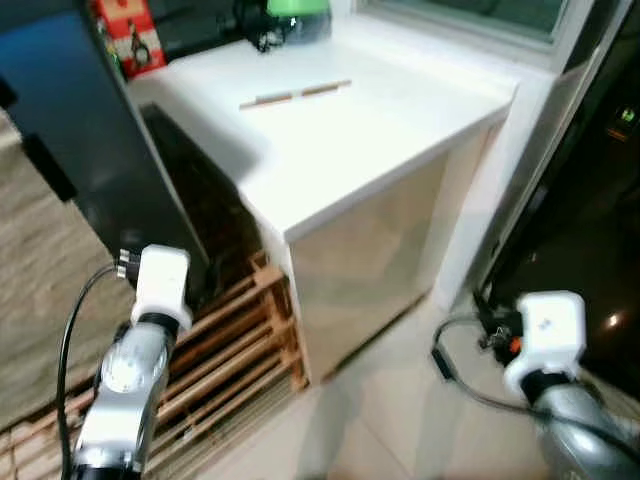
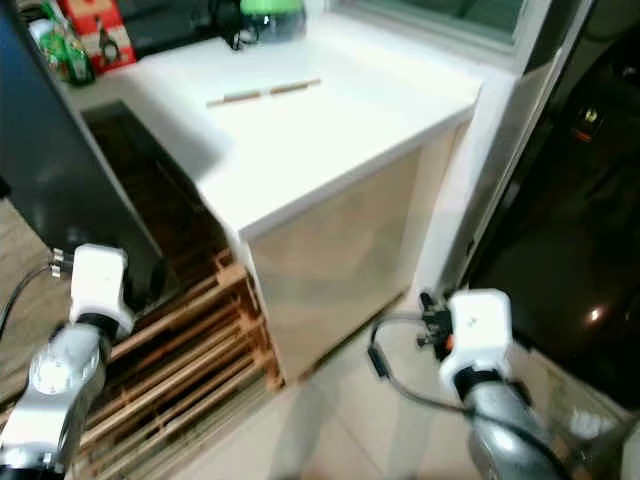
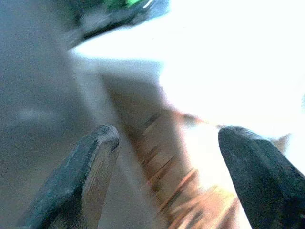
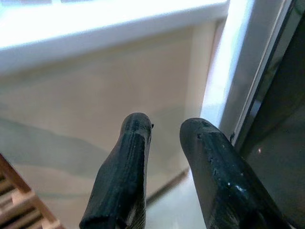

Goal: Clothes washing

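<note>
I see the white worktop (image 1: 370, 130) filling the upper centre, its corner edge jutting toward me over a beige cabinet front. Tiled floor (image 1: 400, 420) lies open at lower centre. A wooden slatted rack (image 1: 230, 350) sits lower left. My left gripper (image 3: 167, 157) has jaws wide; my right gripper (image 4: 164, 143) has jaws narrow, empty. I can't make out any clothes.

Strong light glares off the white counter top (image 1: 340, 120), washing out detail. The glass door (image 1: 590, 210) stays dark with small glints. The left wrist view is heavily motion-blurred and overexposed.
</note>
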Controlling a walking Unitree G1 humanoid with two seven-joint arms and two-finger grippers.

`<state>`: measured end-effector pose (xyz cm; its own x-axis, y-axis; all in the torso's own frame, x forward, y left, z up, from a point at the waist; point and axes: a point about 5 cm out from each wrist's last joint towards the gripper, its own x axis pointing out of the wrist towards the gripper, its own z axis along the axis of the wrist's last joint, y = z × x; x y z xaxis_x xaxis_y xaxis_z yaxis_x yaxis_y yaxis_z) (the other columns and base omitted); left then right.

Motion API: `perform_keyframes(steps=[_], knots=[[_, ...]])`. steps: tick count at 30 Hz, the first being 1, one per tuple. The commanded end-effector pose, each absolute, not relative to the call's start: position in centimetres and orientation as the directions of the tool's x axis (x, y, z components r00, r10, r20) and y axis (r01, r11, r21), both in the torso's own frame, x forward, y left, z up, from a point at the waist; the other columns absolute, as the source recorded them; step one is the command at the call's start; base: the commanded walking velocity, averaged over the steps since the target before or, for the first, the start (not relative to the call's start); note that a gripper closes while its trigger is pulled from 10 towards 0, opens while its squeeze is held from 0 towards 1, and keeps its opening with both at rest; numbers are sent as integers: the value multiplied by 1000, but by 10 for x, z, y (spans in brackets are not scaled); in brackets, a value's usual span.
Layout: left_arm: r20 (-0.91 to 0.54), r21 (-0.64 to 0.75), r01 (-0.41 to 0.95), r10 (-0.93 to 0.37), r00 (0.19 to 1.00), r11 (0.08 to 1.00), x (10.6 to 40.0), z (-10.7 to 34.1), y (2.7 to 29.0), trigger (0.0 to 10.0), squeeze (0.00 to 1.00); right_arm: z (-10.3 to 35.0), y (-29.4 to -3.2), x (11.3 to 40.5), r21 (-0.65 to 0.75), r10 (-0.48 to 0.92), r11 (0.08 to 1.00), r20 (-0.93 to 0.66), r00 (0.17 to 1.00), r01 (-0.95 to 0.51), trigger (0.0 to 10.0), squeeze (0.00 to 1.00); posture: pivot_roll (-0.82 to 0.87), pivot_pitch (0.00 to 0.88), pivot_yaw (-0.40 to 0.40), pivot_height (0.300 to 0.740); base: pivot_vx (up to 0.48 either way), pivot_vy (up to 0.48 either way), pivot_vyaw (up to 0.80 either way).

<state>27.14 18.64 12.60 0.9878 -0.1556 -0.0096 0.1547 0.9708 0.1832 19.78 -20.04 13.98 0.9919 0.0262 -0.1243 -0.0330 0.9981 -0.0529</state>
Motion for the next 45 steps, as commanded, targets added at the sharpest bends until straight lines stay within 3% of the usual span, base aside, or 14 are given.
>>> perform_keyframes(steps=[1, 5, 9, 12, 14, 18, 20, 24, 26, 28, 35, 41, 42, 45], knots=[[-22, 173, 232, -232, 972, 957, 270, 129, 175, 10000, 0, 147, -199, 198, -52, 41, 998, -114, 993, -47, 10000, 0, -118, 0, 120, 740, 0, 0, 0], [-65, 145, 385, -379, 923, 912, 262, 128, 158, 10000, 0, 150, -197, 198, -87, 49, 994, -107, 993, -59, 10000, 0, -122, 0, 124, 740, 0, 0, 0], [-25, 136, 487, -489, 872, 863, 262, 152, 140, 10000, 0, 165, -194, 203, 17, 55, 998, -23, 998, -55, 10000, 0, -109, 0, 112, 740, 0, 0, 0], [36, 152, 462, -472, 881, 874, 274, 171, 132, 10000, 0, 175, -195, 210, 82, 5, 997, -7, 1000, -4, 10000, 0, -94, 0, 101, 740, 0, 0, 0], [130, 209, 366, -397, 908, 907, 290, 189, 127, 10000, 0, 180, -195, 220, 85, -39, 996, -9, 999, 40, 10000, 0, -91, 0, 99, 740, 0, 0, 0], [74, 53, 326, -329, 941, 944, 311, 195, 119, 10000, 0, 197, -185, 240, 95, -60, 994, 49, 997, 55, 10000, 0, -74, 0, 93, 740, 0, 0, 0], [130, 1, 297, -295, 947, 955, 315, 206, 115, 10000, 0, 205, -178, 254, 97, -68, 993, 61, 996, 62, 10000, 0, -77, 0, 96, 740, 0, 0, -788], [119, -14, 307, -303, 945, 952, 316, 208, 110, 10000, 0, 209, -177, 260, 89, -88, 993, 59, 994, 82, 10000, 0, -75, 0, 93, 740, 0, 0, -784], [133, 166, 275, -298, 945, 947, 316, 209, 104, 10000, 0, 220, -178, 264, 114, -143, 985, 93, 985, 132, 10000, 0, -75, 0, 95, 740, 0, 0, -778], [137, 201, 259, -289, 947, 945, 316, 209, 105, 10000, 0, 221, -178, 263, 105, -145, 985, 101, 984, 135, 10000, 0, -75, 0, 95, 740, 0, 0, -781], [123, 225, 246, -278, 953, 943, 308, 203, 119, 10000, 0, 217, -184, 256, 31, -223, 975, 84, 971, 221, 10000, 0, -88, 0, 107, 740, 0, 0, -800], [110, 104, 285, -296, 949, 953, 308, 193, 116, 10000, 0, 210, -185, 254, -38, -248, 968, 49, 967, 250, 10000, 0, -112, 0, 122, 740, 0, 0, -800], [91, 90, 280, -288, 953, 956, 306, 183, 117, 10000, 0, 199, -179, 250, -110, -209, 971, 28, 978, 211, 10000, 0, -119, 0, 126, 740, 0, 0, -800], [71, 76, 290, -296, 953, 954, 302, 173, 118, 10000, 0, 187, -175, 247, -136, -175, 975, 0, 985, 173, 10000, 0, -123, 0, 127, 740, 0, 0, -800]])
